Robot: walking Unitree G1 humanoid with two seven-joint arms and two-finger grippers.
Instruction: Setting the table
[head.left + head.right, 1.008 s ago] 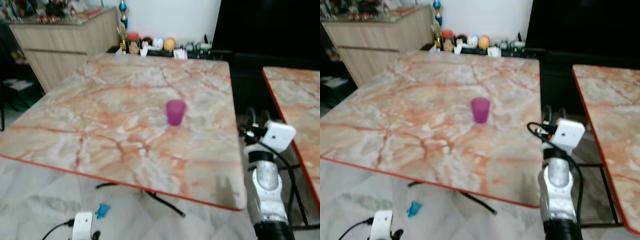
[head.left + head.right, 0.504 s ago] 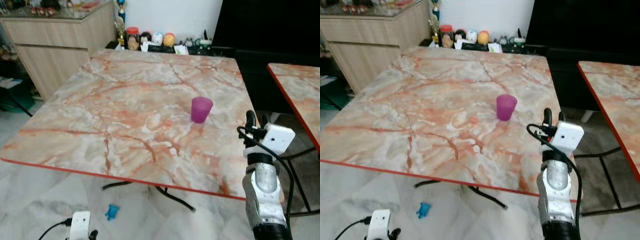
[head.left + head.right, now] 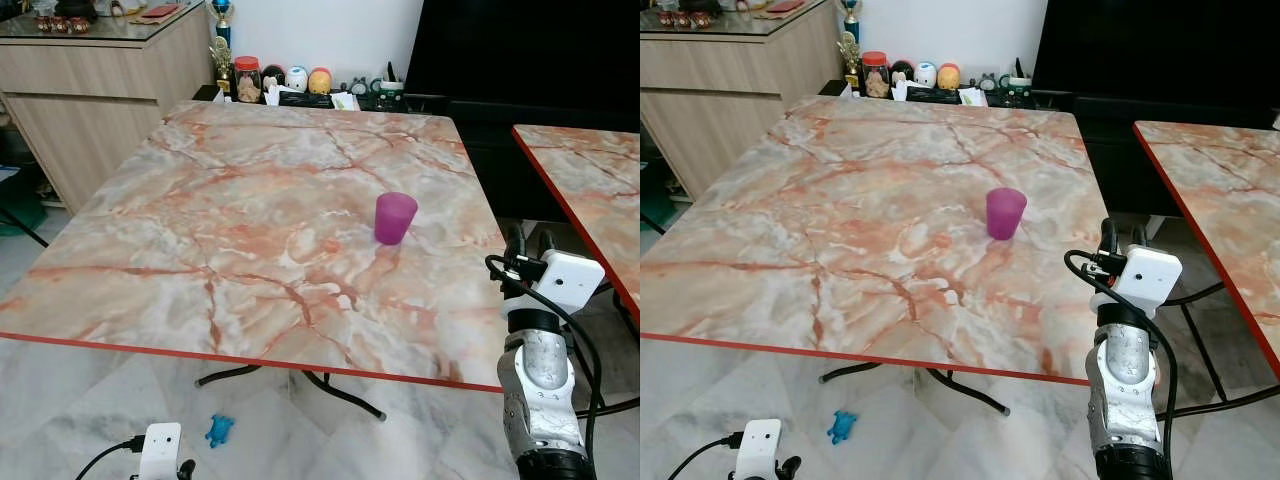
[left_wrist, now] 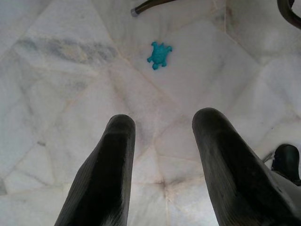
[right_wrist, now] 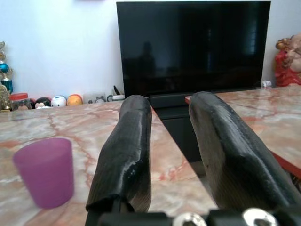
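The purple cup (image 3: 395, 217) stands upright on the marble worktop (image 3: 250, 230). The right gripper (image 5: 171, 141) is raised beside the worktop's edge, near the cup, its jaws apart and empty. The left gripper (image 4: 162, 160) hangs over the floor, jaws apart, empty. The step seems to be the approach; next, reach toward the cup.

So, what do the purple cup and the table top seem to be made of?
The small purple cup looks like frosted plastic: its colour is even, its surface matt, and its wall seems slightly translucent. The square table top with a red edge looks like marble or a marble-print laminate: pink and grey veins under a smooth, faintly glossy finish. The thin red edge band suggests laminate, but I cannot be sure.
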